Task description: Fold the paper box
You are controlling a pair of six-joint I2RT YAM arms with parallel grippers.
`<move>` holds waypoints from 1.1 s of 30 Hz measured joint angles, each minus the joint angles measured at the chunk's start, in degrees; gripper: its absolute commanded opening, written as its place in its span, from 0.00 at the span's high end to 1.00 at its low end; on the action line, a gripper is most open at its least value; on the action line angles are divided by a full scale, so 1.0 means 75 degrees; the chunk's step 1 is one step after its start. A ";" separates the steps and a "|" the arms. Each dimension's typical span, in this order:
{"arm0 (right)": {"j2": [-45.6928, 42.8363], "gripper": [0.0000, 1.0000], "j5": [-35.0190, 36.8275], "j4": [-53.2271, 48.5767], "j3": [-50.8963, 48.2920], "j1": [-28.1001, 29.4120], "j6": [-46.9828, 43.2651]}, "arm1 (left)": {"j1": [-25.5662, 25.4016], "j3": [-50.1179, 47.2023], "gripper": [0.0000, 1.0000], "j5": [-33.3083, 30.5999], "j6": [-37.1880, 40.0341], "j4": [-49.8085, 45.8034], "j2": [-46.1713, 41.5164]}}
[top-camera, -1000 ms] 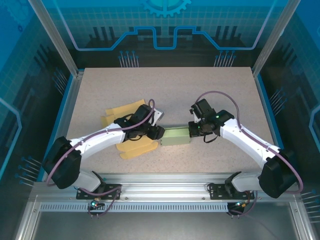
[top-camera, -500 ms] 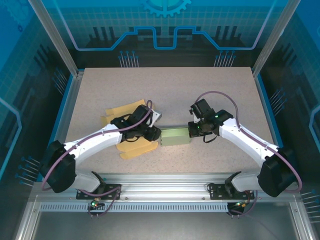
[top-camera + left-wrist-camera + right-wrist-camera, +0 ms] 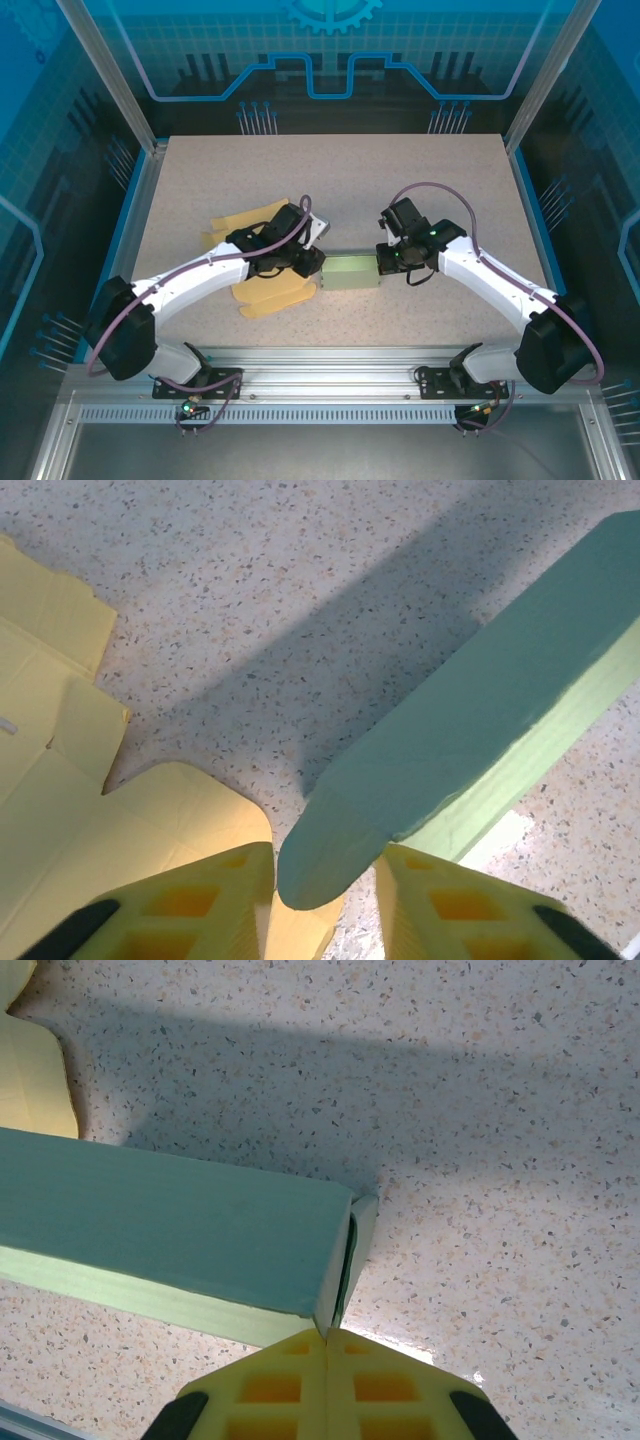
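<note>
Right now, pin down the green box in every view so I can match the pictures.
Top external: the green box lies just below the picture's centre.
Left wrist: the green box slants from the right edge down to bottom centre.
Right wrist: the green box spans the left half at mid-height.
Shared landmark: the flat yellow cardboard, off the box's left end.

Matt paper green box; table speckled (stone-like).
</note>
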 measured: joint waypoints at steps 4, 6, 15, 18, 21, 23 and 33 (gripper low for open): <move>0.0000 0.97 0.0000 0.0000 0.0000 0.0000 0.0000 | -0.0009 0.0012 0.64 -0.0204 0.0102 -0.0076 0.0050; 0.0000 0.96 0.0000 0.0000 0.0000 0.0000 0.0000 | -0.0006 0.0050 0.65 -0.0259 0.0125 -0.0093 0.0119; 0.0000 0.96 -0.0003 0.0003 0.0000 0.0044 -0.0026 | -0.0035 0.0271 0.83 -0.0277 0.0242 -0.0184 0.0388; 0.0000 0.96 0.0000 0.0000 0.0000 0.0047 -0.0026 | -0.0050 0.0388 0.86 -0.0187 0.0213 -0.0207 0.0388; 0.0000 0.96 0.0003 0.0000 0.0000 0.0061 -0.0026 | -0.0052 0.0455 0.89 -0.0070 0.0067 -0.0224 0.0388; 0.0000 0.96 0.0000 0.0000 0.0000 0.0085 -0.0026 | -0.0050 0.0469 0.92 -0.0003 0.0000 -0.0256 0.0388; 0.0038 0.94 0.0009 0.0000 0.0000 0.0134 -0.0026 | -0.0050 0.0603 1.00 0.0070 -0.0358 -0.0472 0.0388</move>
